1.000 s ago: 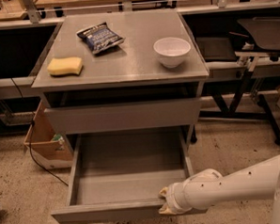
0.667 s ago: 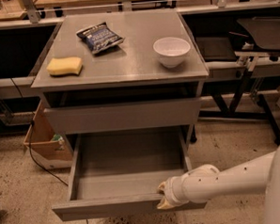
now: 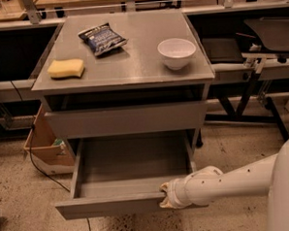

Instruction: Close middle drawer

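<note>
Gripper (image 3: 164, 198): at front strip of middle drawer (image 3: 130, 169), right of centre; closed. Drawer stands pulled far out.

Grey metal cabinet top (image 3: 132, 69), seen from the front and above. Lying directly on it:

- a yellow sponge (image 3: 66, 68) near the left edge
- a dark blue snack bag (image 3: 101, 38) toward the rear, left of centre, flat and turned at an angle
- a white bowl (image 3: 176, 52), upright on the right side

The three lie well apart. The cabinet stands on a speckled floor (image 3: 23, 201), which also carries a cardboard box (image 3: 45, 148) just beside its left. My gripper (image 3: 165, 197) sits low at the front strip of the open middle drawer (image 3: 110, 205), right of centre.
</note>
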Robot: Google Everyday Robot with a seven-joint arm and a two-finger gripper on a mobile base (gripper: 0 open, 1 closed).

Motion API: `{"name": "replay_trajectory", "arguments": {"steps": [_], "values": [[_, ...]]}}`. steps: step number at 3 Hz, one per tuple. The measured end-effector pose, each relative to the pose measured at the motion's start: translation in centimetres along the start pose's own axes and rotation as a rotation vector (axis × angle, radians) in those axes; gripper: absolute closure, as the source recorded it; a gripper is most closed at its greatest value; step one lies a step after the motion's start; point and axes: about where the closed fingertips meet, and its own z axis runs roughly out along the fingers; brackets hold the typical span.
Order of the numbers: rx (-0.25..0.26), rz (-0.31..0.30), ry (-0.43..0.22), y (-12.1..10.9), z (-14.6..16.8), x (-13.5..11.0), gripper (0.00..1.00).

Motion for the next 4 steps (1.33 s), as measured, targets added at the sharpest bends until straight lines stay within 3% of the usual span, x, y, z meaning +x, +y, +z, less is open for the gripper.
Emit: {"name": "replay_trajectory", "arguments": {"steps": [3,4], "values": [[0.000,0.000,0.000,0.00,0.00,0.00,0.30],[0.001,-0.001,0.000,-0.04,-0.03,-0.02,0.01]]}}
